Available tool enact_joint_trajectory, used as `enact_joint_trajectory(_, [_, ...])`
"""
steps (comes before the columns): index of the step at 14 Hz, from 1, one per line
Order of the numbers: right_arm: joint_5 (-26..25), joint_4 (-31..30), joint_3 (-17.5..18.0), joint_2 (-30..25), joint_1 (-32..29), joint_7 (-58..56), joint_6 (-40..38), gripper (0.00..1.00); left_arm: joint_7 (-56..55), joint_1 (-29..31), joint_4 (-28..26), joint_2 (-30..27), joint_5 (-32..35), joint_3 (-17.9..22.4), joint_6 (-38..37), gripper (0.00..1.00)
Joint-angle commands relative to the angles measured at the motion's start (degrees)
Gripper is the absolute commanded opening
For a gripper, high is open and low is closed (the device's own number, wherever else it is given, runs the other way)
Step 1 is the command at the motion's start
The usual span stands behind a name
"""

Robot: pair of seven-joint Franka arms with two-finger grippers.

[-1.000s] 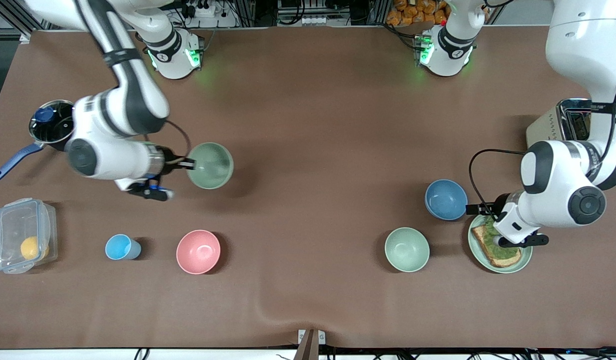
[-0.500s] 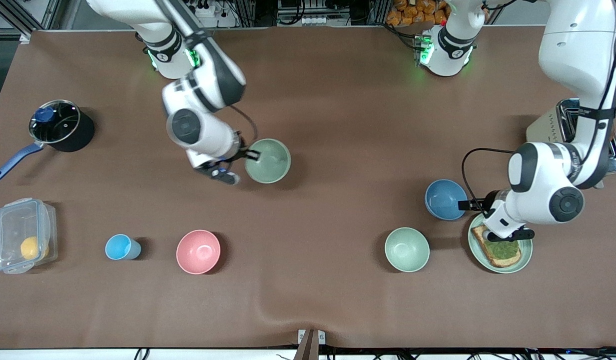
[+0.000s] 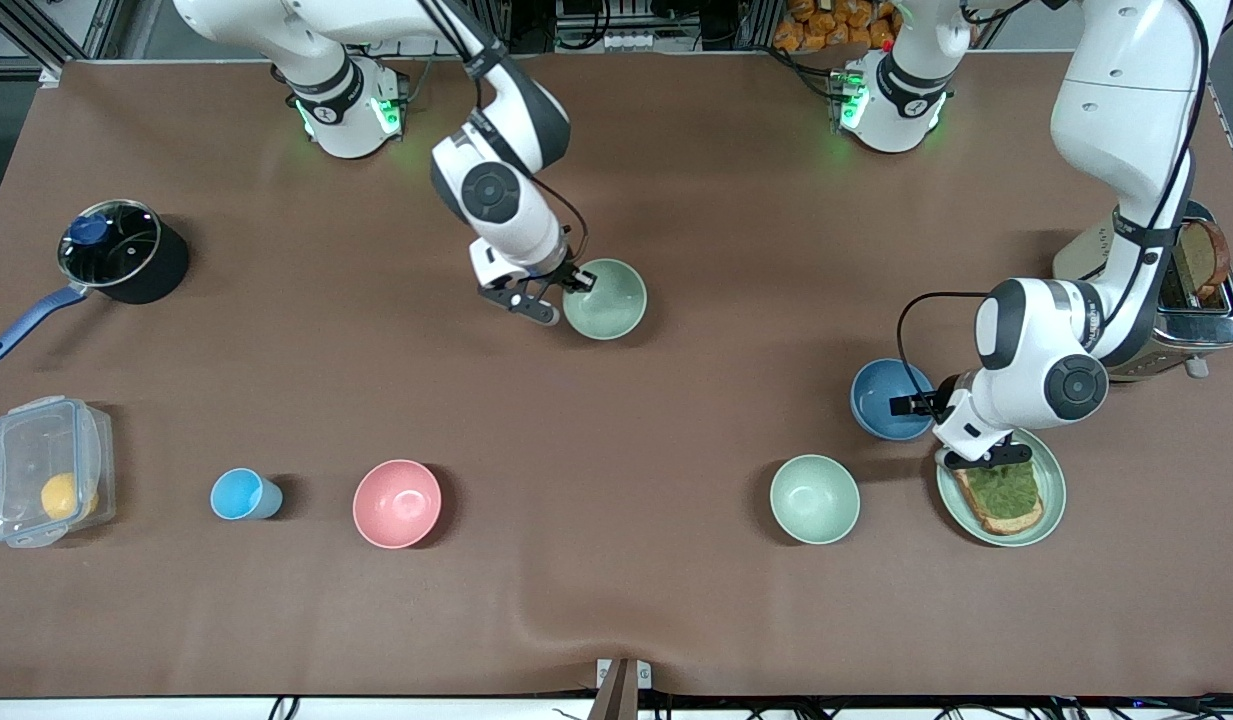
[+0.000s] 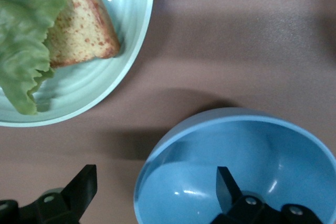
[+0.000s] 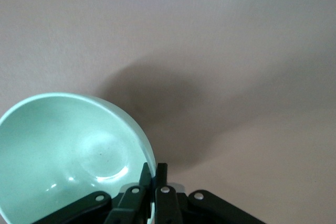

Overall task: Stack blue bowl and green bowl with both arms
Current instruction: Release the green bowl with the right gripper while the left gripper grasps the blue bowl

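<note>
The round matte sage-green bowl (image 3: pixel 604 298) is pinched by its rim between the pressed-together fingers of the right gripper (image 3: pixel 577 283) and has been lowered to the middle of the brown table (image 3: pixel 676 200). Over the last second it has been swept from above the right arm's end of the table, near the lidded black saucepan (image 3: pixel 116 250), toward the centre, so the carry toward a meeting point seems to be at its end.

The round matte medium-blue bowl (image 3: pixel 889 398) rests on the table beside the pale green plate holding toast and lettuce (image 3: pixel 1048 490). The left gripper (image 3: pixel 908 405) has been brought in over its rim: in the left wrist view the jaws are spread, one finger (image 4: pixel 226 184) inside the bowl and the other outside it, with nothing yet clamped. A grasp of the blue bowl looks to be next.
</note>
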Motion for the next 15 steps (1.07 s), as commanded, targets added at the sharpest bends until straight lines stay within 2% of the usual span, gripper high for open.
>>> enact_joint_trajectory(1, [0.63, -0.24, -0.46, -0.1, 0.94, 1.66, 0.03, 0.49, -0.88, -0.21, -1.17, -0.9, -0.69, 0.08, 0.91, 1.0])
enact_joint_trajectory(2, [0.63, -0.24, -0.38, -0.1, 0.94, 2.88, -0.15, 0.6, -0.97, -0.39, -1.17, -0.9, -0.52, 0.08, 0.91, 1.0])
enact_joint_trajectory(3, [0.63, -0.24, -0.37, -0.1, 0.94, 4.72, -0.15, 0.69, -0.97, -0.56, -1.26, -0.81, -0.52, 0.08, 0.91, 0.92])
enact_joint_trajectory(4, [0.63, -0.15, -0.37, -0.1, 0.94, 5.26, -0.24, 0.81, -1.06, -0.65, -1.26, -0.81, -0.52, 0.08, 0.91, 0.7])
enact_joint_trajectory(5, [0.63, -0.15, -0.37, -0.27, 0.68, 5.44, -0.59, 1.0, -1.32, -0.65, -1.26, -0.81, -0.52, 0.08, 0.91, 0.47])
enact_joint_trajectory(6, [0.63, 0.46, -0.46, -0.62, 0.24, 6.14, -2.68, 1.0, -1.32, -0.56, -1.26, -0.81, -0.52, 0.08, 0.91, 0.3])
enact_joint_trajectory(7, [0.63, 1.68, -0.72, -0.97, -0.03, 6.23, -6.01, 1.0, -1.41, -0.56, -1.26, -0.81, -0.52, 0.08, 0.91, 0.24])
enact_joint_trajectory(10, [0.8, 5.9, -2.83, -1.24, -2.22, 5.89, -15.07, 1.0, -3.86, -1.09, -1.17, -1.16, -0.52, 0.08, 0.91, 0.22])
enact_joint_trajectory(12, [1.07, 6.27, -2.84, -0.98, -5.54, 5.53, -16.76, 1.0, -5.19, -1.71, -1.17, -2.03, -0.17, 0.17, 0.91, 0.14])
enact_joint_trajectory(13, [2.72, 6.18, -2.75, -0.89, -7.13, 5.97, -16.59, 1.0, -5.28, -1.71, -1.17, -2.65, -0.17, 0.08, 0.82, 0.04])
enact_joint_trajectory(14, [7.7, 6.09, -3.01, -0.8, -7.84, 6.23, -16.59, 1.0, -5.28, -1.62, -1.17, -3.18, -0.17, 0.08, 0.56, 0.0])
enact_joint_trajectory(15, [12.01, 6.0, -3.36, -0.45, -9.59, 6.15, -16.24, 1.0, -5.28, -1.62, -1.17, -3.53, -0.17, 0.08, 0.38, 0.0])
